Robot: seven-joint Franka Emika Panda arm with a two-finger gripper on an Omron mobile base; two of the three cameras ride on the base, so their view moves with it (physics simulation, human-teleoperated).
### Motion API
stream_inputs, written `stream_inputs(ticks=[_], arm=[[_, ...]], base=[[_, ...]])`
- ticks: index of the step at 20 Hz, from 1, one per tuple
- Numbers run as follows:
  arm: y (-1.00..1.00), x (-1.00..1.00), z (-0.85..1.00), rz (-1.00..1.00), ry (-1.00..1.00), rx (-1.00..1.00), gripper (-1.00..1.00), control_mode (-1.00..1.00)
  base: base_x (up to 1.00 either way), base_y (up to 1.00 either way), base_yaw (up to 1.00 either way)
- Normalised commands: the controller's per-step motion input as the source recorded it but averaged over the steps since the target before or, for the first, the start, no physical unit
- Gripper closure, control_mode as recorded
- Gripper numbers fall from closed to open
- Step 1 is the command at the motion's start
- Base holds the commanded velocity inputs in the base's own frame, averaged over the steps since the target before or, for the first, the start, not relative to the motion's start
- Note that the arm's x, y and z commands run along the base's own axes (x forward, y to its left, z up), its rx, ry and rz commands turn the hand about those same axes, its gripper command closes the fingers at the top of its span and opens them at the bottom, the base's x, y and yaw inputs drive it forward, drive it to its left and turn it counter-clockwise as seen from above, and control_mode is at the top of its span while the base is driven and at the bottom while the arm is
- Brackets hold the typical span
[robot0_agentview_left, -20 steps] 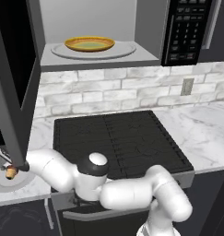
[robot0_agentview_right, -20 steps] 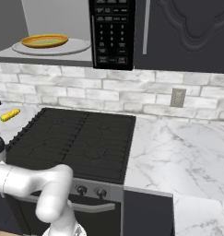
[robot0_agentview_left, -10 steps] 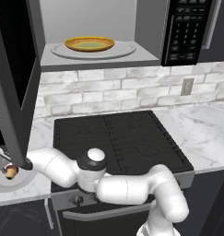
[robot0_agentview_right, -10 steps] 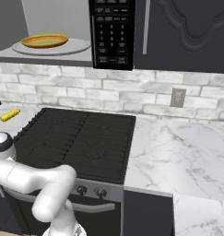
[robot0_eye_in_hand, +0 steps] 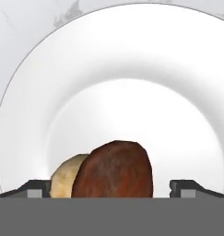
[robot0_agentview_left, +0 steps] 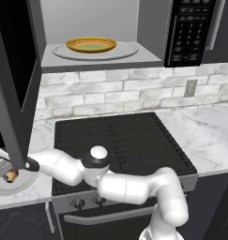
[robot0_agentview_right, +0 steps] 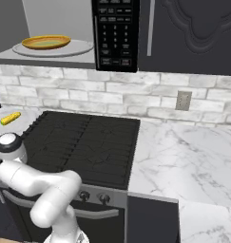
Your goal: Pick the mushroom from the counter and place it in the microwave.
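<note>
Currently gripper point(robot0_eye_in_hand: 111, 189) spread wide, straddling the mushroom point(robot0_eye_in_hand: 111, 169) lying on a white plate point(robot0_eye_in_hand: 178, 69) on the counter; closing off-centre could roll the rounded cap away.

Arm low, far left; end effector point(robot0_eye_in_hand: 111, 190) jaws wide apart.

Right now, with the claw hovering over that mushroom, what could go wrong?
The mushroom lies on a smooth white plate between the open gripper fingers; closing off-centre might make the rounded cap slide away.

The open microwave door hangs right above the hand, so lifting straight up might bump it.

The microwave already holds a yellow plate on its turntable, which leaves less free space for setting the mushroom down.
</note>
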Motion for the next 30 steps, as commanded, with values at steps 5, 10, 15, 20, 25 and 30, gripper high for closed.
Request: stream_inputs(ticks=[5,10,15,20,25,30], arm=[[0.0,-0.12,-0.14,0.0,0.04,-0.01,-1.0,-1.0],[0.05,-0.08,-0.2,0.0,0.07,0.0,1.0,-1.0],[0.0,-0.01,0.02,0.0,0.01,0.0,1.0,-1.0],[-0.4,-0.19,0.39,-0.02,-0.02,0.0,1.0,-1.0],[-0.98,-0.36,0.48,-0.06,-0.15,0.0,1.0,-1.0],[-1.0,-0.1,0.07,-0.08,-0.08,0.01,1.0,-1.0]], base=[[0.0,0.0,0.0],[0.0,0.0,0.0],[0.0,0.0,0.0],[0.0,0.0,0.0],[0.0,0.0,0.0],[0.0,0.0,0.0]])
